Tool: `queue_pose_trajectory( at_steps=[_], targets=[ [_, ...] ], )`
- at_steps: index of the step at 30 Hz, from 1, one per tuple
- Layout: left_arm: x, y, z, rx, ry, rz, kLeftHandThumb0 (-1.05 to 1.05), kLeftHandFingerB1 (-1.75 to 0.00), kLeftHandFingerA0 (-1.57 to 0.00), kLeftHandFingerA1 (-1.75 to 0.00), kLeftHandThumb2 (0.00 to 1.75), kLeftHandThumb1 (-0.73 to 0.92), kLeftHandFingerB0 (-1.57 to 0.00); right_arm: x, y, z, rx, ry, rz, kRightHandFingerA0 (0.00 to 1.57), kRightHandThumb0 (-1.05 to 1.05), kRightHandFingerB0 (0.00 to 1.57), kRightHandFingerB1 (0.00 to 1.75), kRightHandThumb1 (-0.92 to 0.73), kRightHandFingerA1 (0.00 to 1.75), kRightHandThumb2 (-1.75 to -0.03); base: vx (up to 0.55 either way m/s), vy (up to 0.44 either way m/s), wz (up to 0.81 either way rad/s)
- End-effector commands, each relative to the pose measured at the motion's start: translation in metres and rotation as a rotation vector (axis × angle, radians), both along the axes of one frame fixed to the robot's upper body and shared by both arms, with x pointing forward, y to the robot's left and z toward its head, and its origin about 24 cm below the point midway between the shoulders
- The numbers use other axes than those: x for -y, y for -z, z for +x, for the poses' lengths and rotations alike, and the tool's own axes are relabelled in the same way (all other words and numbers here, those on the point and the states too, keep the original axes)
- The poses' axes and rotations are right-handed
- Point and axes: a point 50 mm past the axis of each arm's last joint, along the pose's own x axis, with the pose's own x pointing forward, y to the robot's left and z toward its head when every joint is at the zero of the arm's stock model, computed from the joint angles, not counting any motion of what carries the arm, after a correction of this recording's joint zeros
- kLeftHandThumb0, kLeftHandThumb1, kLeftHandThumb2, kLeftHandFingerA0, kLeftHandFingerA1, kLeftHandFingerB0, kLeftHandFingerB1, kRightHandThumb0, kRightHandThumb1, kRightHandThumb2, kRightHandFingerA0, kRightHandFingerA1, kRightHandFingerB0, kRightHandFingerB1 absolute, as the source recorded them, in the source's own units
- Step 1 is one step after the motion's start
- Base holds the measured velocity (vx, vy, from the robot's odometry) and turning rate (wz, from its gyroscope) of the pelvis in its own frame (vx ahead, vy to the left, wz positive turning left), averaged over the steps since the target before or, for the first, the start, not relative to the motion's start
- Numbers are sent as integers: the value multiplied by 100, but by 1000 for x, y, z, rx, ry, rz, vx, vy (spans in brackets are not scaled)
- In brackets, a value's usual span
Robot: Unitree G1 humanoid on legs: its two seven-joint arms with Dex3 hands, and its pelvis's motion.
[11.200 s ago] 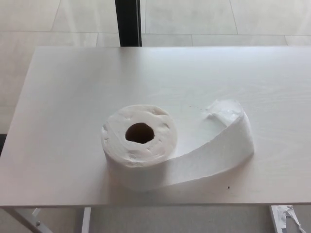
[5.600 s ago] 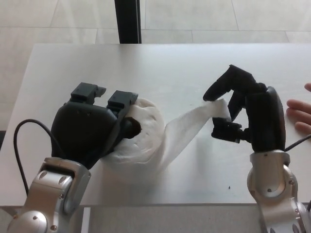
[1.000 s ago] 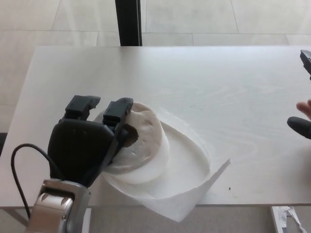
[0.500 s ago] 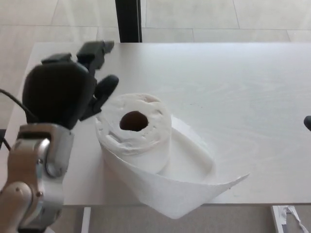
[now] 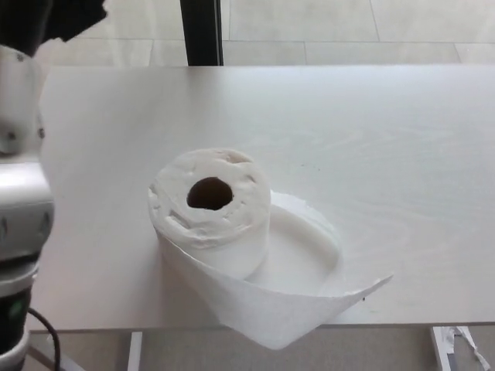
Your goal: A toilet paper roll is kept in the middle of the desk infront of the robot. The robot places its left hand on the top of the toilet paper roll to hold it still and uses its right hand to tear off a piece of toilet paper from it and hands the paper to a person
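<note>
The white toilet paper roll [image 5: 209,209] stands on end in the middle of the pale desk [image 5: 371,131], its dark core hole facing up. A loose strip of paper [image 5: 302,297] curls around the roll's right and front sides, and its front bend juts past the desk's front edge. Nothing touches the roll. My left hand [image 5: 56,18] shows only as a black patch at the top left corner, raised well clear of the roll, with its silver forearm [image 5: 19,193] running down the left edge. My right hand is out of the picture.
A black post [image 5: 201,31] stands behind the desk's far edge on a tiled floor. The desk's front edge runs near the bottom of the view, with a white scrap [image 5: 462,345] on the floor at the lower right.
My left hand has risen further up and left, almost out of view. The dark tip at the right edge is gone. The roll and its strip have stayed put.
</note>
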Motion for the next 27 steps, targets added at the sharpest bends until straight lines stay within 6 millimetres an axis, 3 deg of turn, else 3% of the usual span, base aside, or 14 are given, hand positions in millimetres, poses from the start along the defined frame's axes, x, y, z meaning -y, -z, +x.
queue_pose_trajectory(
  at_steps=[1, 3, 4, 7, 8, 9, 15, 16, 17, 18, 20, 22, 23, 27],
  targets=[
    [-111, 87, -107, -535, -166, -289, -77, -35, -56, -58, 66, 87, -27, 93, -23, -61, 92, 362, 238, 0, -97, 9, 3, -59, 8, -85, 0, 0, 0],
    [-128, 106, -126, -595, -234, -326, -78, -37, -57, -62, 66, 87, -26, 109, -25, -70, 87, 441, 239, 0, -98, 2, 7, -60, 9, -88, 0, 0, 0],
    [-147, 125, -151, -624, -340, -328, -77, -44, -104, -129, 101, 72, -18, 130, -27, -83, 97, 530, 273, 0, -105, 0, 15, -66, 2, -97, 0, 0, 0],
    [-193, 160, -212, -709, -565, -371, -77, -30, -91, -121, 67, 89, -23, 163, -28, -117, 181, 687, 313, 0, -95, 2, 18, -60, 14, -93, 0, 0, 0],
    [-203, 167, -228, -724, -623, -387, -75, -44, -86, -96, 102, 72, -17, 171, -27, -128, 178, 742, 303, 0, -85, 0, 25, -58, 24, -98, 0, 0, 0],
    [-211, 172, -239, -731, -667, -413, -71, -30, -85, -131, 67, 88, -23, 178, -25, -136, 176, 775, 310, 0, -86, 0, 28, -58, 22, -100, 0, 0, 0],
    [-252, 208, -303, -761, -956, -512, -69, -33, -91, -134, 69, 92, -30, 221, 8, -200, 158, 1056, 444, 3, -78, 3, 26, -58, 43, -99, 0, 0, 0],
    [-252, 208, -302, -757, -951, -512, -69, -33, -91, -134, 69, 92, -30, 222, 8, -200, 162, 1056, 446, 3, -78, 3, 26, -58, 43, -99, 0, 0, 0],
    [-257, 211, -303, -737, -970, -548, -69, -36, -80, -105, 68, 92, -31, 222, 11, -202, 202, 1068, 504, 57, -80, 7, 25, -69, 119, -66, 0, 0, 0],
    [-266, 212, -296, -643, -1052, -696, -70, -39, -95, -97, 67, 91, -32, 229, 21, -205, 314, 1102, 802, 87, -77, 3, 26, -57, 103, -92, 0, 0, 0],
    [-269, 210, -283, -551, -1058, -790, -69, -52, -57, -60, 104, 74, -30, 233, 27, -202, 445, 1096, 1011, 77, -74, 2, 25, -56, 106, -88, 0, 0, 0],
    [-272, 206, -265, -374, -1035, -995, -67, -32, -40, -35, 66, 86, -38, 235, 34, -198, 537, 1133, 1159, 72, -71, 0, 24, -58, 105, -101, 0, 0, 0],
    [-268, 203, -256, -311, -1001, -1087, -73, -47, -27, -47, 107, 78, -30, 236, 41, -197, 556, 1147, 1231, 31, -75, 0, 18, -63, 73, -100, 0, 0, 0],
    [-255, 245, -255, -312, -1087, -1185, -64, -33, -44, -40, 66, 88, -29, 226, 72, -201, 473, 1269, 1231, 36, -67, 0, 24, -80, 112, -64, 0, 0, 0]
  ],
)
